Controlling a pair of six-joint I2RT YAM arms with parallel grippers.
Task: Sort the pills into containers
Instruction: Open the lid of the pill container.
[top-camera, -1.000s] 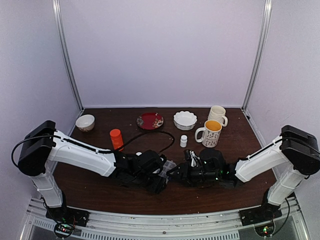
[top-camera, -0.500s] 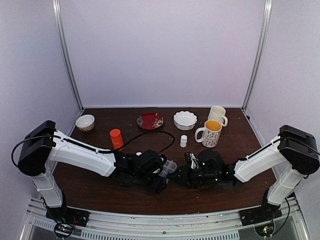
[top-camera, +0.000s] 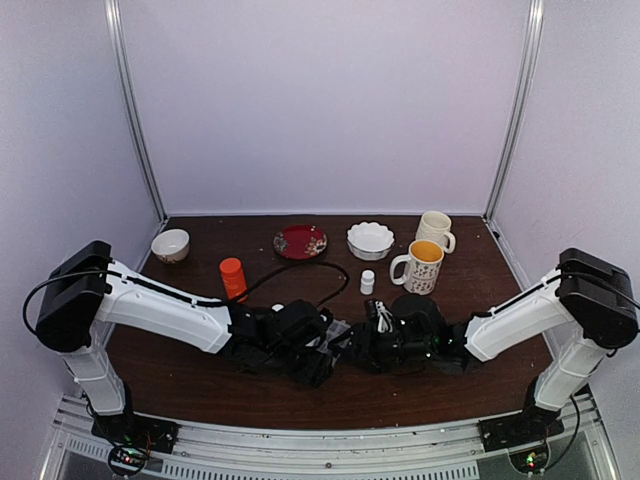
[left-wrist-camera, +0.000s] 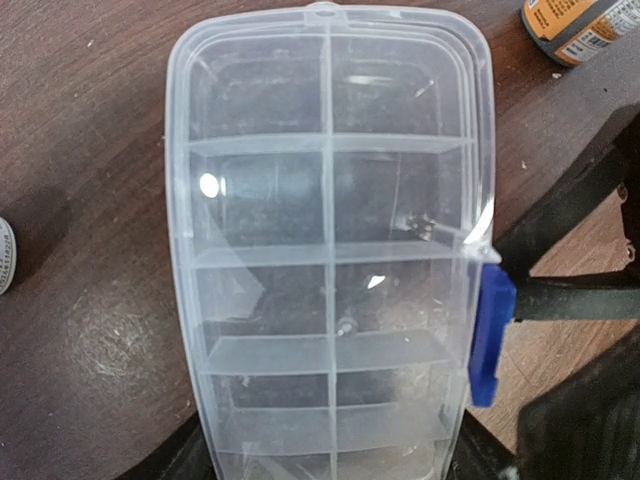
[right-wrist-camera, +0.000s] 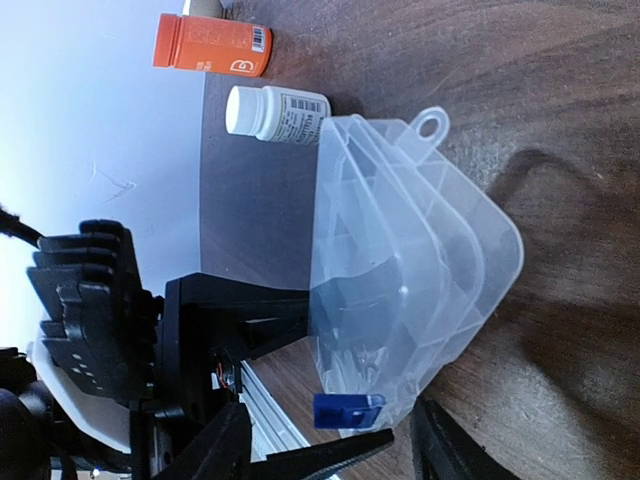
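- Pill box (left-wrist-camera: 328, 200): the clear two-row box lies in the middle of the table (top-camera: 200, 385), between the two arms. The left gripper (left-wrist-camera: 335, 465) clasps its near end across the width, a finger against each long side.
- The right gripper (right-wrist-camera: 402, 425) has its fingers spread and grasps nothing. The blue latch (left-wrist-camera: 490, 335) sits just beside them, and the left wrist view shows one dark finger reaching it.
- Progress, as I judge it, is early. I can make out no pill in any cell, only glints and one speck too small to name. Opening the lid looks like the step in hand, and all the sorting is left.
- The left wrist view looks down into the cells, which appear bare. It does not show whether the lid is raised.
- The right wrist view shows the box side-on. Layered edges at its rounded end suggest the lid may be parted a crack, though I cannot be sure.
- That view also shows the orange bottle (right-wrist-camera: 212, 45) and a small white bottle (right-wrist-camera: 275, 112) beyond the box.
- In the top view the wrists hide nearly all of the box.
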